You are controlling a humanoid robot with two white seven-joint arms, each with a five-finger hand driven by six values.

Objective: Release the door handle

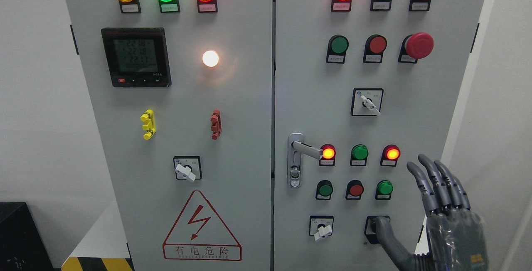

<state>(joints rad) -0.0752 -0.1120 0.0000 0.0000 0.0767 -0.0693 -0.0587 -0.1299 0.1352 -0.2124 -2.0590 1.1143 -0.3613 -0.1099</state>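
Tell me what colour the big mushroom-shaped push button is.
Red, seen in the head view: the big mushroom-shaped push button.

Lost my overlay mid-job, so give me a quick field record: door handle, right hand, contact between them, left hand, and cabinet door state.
door handle: silver lever on the right cabinet door, pointing right, roughly horizontal
right hand: lower right, fingers spread and extended, holding nothing
contact: none; the hand is clear of the handle, off to its right and lower
thumb: overlaps the lower-right selector switch; touch cannot be told
left hand: not in view
door state: appears closed, flush with the left cabinet door
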